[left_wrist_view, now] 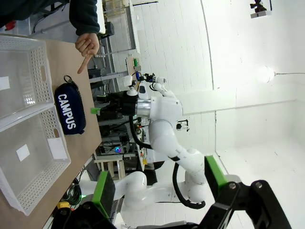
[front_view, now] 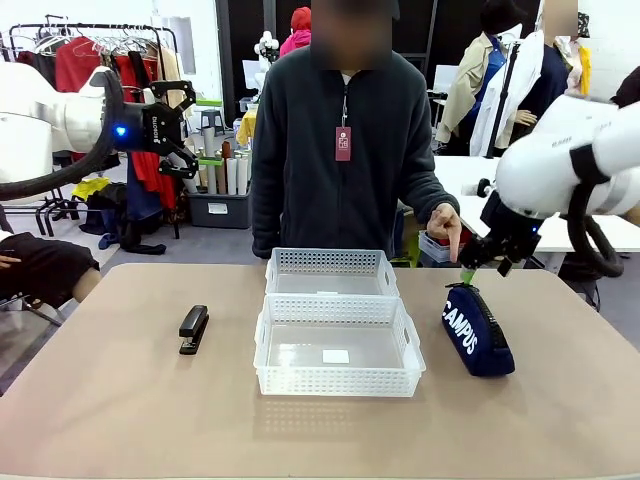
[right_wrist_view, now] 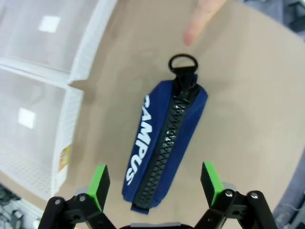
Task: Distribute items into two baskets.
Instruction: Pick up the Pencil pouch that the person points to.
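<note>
Navy pouch (right_wrist_view: 164, 143) lies just beneath the right tool (right_wrist_view: 155, 182), whose jaws stand spread wide.

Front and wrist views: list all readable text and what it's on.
"CAMPUS": white letters on the navy pouch.
Red tag on the person's jacket: print too small to read.
White sticker in the near basket: nothing legible.

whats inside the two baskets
No items: the near basket and far basket each show just a white label on the floor. Front view hides part of the far floor.
</note>
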Robot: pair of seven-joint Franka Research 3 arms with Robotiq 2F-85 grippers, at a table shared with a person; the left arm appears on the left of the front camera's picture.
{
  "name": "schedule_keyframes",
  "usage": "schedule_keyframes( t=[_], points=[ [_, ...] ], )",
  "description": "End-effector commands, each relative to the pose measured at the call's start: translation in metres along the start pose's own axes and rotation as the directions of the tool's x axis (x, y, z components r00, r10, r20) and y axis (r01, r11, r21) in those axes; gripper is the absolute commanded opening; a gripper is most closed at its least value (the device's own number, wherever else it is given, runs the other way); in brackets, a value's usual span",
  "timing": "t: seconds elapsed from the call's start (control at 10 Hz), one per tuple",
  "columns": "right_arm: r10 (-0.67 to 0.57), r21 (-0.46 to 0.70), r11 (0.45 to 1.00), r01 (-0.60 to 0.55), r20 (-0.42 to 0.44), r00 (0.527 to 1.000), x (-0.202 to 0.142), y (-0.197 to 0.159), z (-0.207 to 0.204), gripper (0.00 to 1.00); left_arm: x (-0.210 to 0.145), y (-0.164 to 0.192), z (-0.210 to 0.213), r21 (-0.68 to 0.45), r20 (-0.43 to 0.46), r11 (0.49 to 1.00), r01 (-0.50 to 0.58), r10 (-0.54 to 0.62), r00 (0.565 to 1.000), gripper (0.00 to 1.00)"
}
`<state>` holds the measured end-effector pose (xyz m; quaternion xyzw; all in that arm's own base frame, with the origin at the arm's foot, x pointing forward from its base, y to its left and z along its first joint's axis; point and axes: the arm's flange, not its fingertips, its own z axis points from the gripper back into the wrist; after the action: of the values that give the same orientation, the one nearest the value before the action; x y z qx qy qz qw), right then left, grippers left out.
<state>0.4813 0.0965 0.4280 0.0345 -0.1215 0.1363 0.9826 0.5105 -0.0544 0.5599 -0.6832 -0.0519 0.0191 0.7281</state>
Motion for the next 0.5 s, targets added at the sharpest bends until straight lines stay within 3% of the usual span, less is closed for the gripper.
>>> schedule_keyframes(
  t=[0.0, 0.4],
  points=[
    [-0.060, -0.093, 0.994, 0.059, -0.003, 0.998, -0.004, 0.007, -0.019, 1.00, -0.002, 0.000, 0.001, 0.006, 0.000, 1.000, 0.003, -0.003, 1.000, 1.00],
    [-0.126, -0.070, 0.990, 0.119, -0.108, 0.986, -0.007, 0.004, -0.053, 1.00, -0.002, 0.000, 0.001, 0.006, 0.000, 1.000, 0.003, -0.003, 1.000, 1.00]
  ],
)
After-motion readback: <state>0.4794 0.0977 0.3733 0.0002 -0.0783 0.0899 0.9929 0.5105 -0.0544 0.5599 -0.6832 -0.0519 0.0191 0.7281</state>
